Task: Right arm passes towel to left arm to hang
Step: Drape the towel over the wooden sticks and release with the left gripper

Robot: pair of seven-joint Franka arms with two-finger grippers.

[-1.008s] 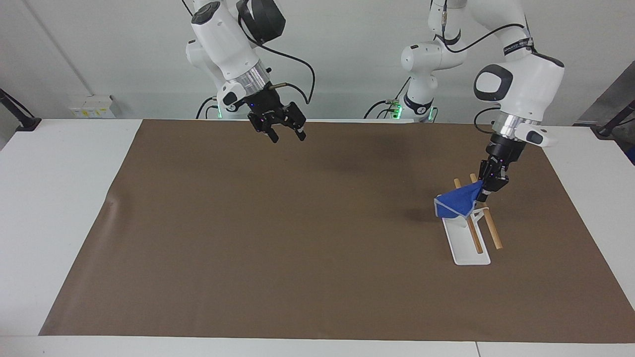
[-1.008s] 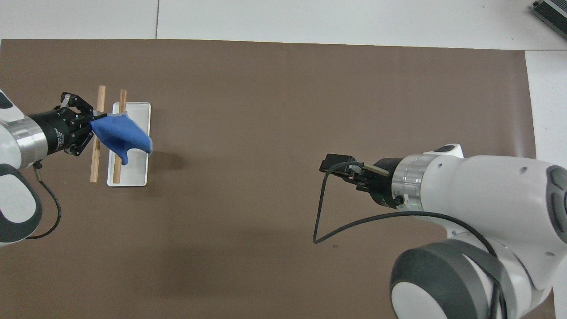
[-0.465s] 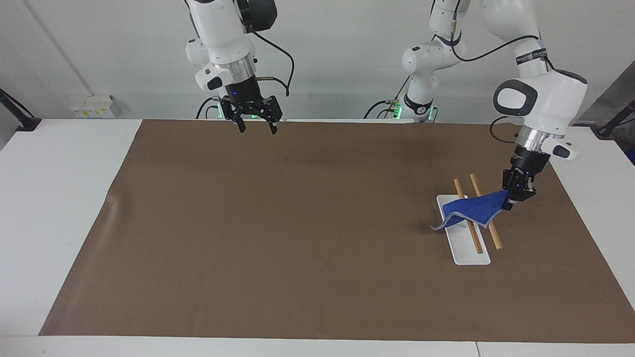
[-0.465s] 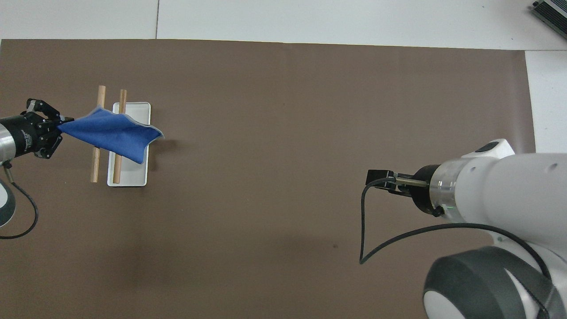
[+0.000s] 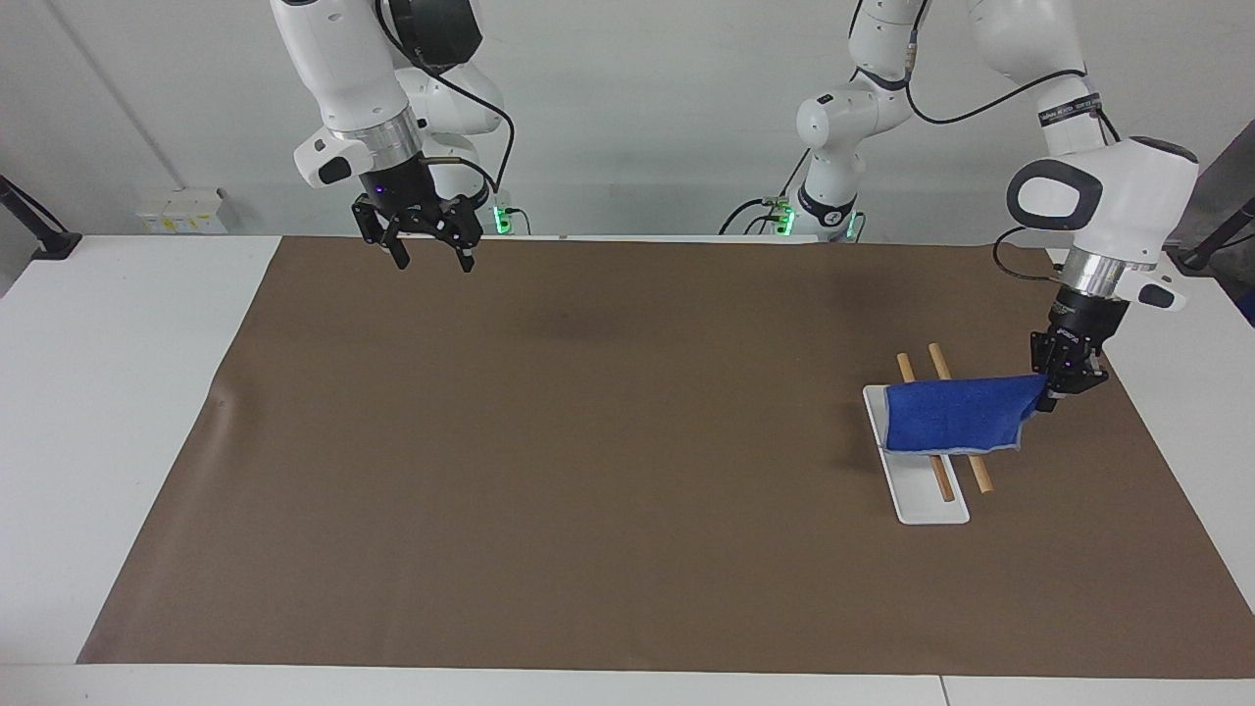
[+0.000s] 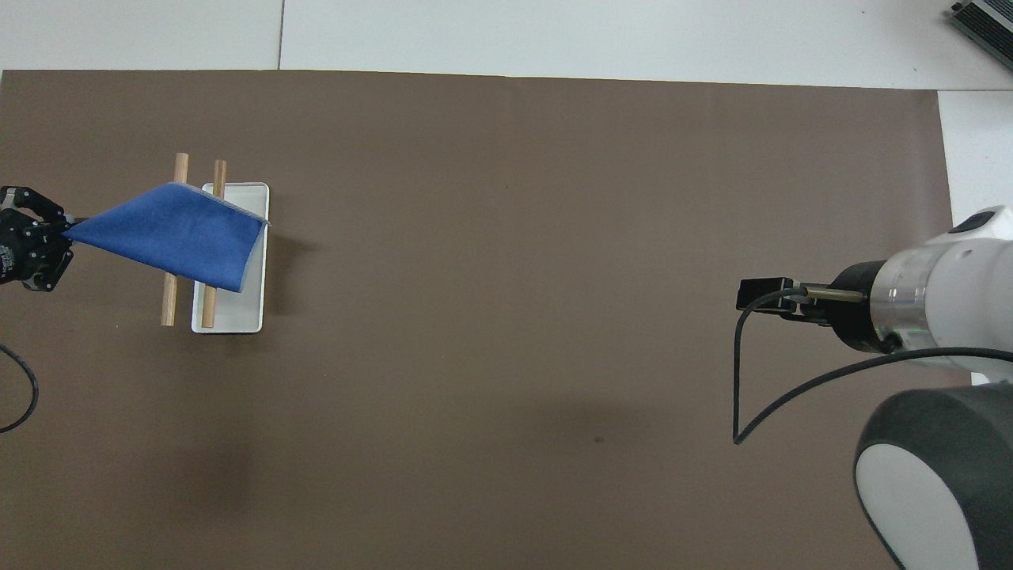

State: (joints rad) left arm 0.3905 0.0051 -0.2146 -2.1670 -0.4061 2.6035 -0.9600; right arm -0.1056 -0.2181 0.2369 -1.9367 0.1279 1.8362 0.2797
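The blue towel (image 5: pixel 956 414) is spread across the two wooden rods (image 5: pixel 980 476) of a small rack with a white base (image 5: pixel 927 500), at the left arm's end of the mat. My left gripper (image 5: pixel 1064 378) is shut on one corner of the towel, just off the rack's side toward the table's end. The overhead view shows the towel (image 6: pixel 170 235) stretched from the left gripper (image 6: pixel 36 245) over both rods (image 6: pixel 168 301). My right gripper (image 5: pixel 428 250) is open and empty, up in the air over the mat toward the right arm's end.
A brown mat (image 5: pixel 588 471) covers most of the white table (image 5: pixel 118 392). The right arm's wrist and cable (image 6: pixel 791 372) hang over the mat at the right arm's end.
My left gripper has pulled the towel's corner outward toward the table's end, spreading the towel flat over the rods. My right arm has swung back toward its own end, gripper open.
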